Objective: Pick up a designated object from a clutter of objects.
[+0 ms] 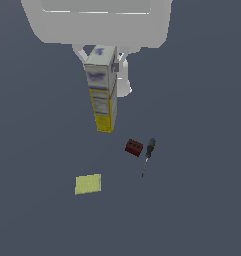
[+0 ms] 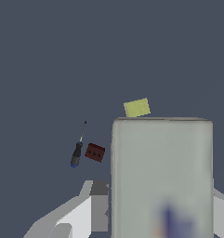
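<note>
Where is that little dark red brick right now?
In the exterior view the dark red brick lies on the floor just left of the screwdriver, below and right of the box held in the tool.

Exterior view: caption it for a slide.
Hand holds the carton above brick, screwdriver and pad.

A tall carton [image 1: 103,90] looks like printed cardboard, matt, its pale upper part bearing blue marks and a label, its lower part flat yellow. A small dark red brick [image 1: 134,147] looks like moulded plastic with raised studs. A screwdriver [image 1: 148,154] has a thin metal-like shaft and a dark, smooth handle. A yellow-green pad [image 1: 88,184] appears soft and dull. The grey bench [image 1: 202,190] is smooth and matt.
</note>
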`<state>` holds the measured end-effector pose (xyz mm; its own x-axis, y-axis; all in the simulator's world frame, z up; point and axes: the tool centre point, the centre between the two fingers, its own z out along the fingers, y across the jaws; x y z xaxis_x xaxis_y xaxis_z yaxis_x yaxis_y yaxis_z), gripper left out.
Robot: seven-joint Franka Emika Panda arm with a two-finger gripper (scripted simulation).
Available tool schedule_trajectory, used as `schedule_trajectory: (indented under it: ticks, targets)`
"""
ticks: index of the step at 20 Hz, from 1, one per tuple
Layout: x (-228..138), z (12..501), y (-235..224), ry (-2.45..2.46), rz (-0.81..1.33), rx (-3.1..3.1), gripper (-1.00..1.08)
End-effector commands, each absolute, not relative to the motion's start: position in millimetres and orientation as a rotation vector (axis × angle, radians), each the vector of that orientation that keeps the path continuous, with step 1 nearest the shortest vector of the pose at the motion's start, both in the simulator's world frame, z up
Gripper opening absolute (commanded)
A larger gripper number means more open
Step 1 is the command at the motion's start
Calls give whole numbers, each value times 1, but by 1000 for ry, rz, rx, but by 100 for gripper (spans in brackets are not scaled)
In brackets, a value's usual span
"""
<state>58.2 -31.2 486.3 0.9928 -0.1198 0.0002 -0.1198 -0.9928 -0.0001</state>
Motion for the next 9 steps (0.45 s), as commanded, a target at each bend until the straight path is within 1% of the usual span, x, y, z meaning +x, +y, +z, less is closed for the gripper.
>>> schedule_trajectory:
  ticks: [1, 9]
  targets:
    - [61, 492, -30, 189, 0, -3136, -100]
    - [65, 498, -30, 189, 0, -3136, -100]
